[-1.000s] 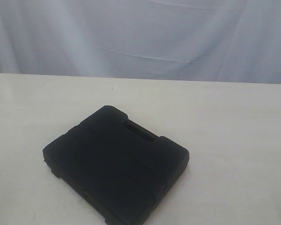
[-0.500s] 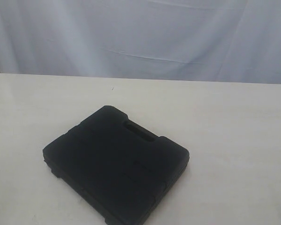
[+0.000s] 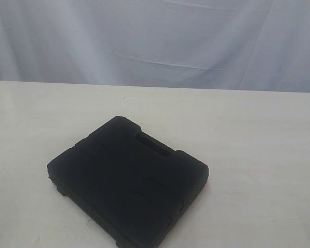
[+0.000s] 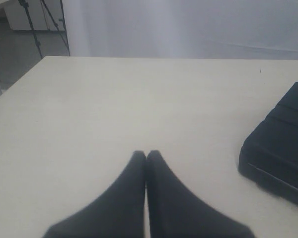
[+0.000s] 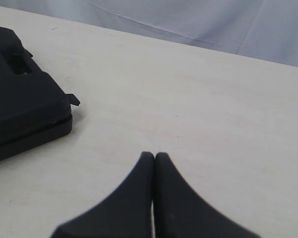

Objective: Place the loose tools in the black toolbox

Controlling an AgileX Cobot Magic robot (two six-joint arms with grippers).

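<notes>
The black toolbox lies closed and flat on the pale table, its slot handle facing the far side. No loose tools show in any view. In the left wrist view my left gripper is shut with nothing in it, above bare table, and a corner of the toolbox lies off to one side of it. The right wrist view shows my right gripper shut and empty too, with the toolbox a good way off to its side. Neither arm appears in the exterior view.
A white curtain hangs behind the table's far edge. A tripod stands on the floor beyond the table's left corner. The table is bare around the toolbox.
</notes>
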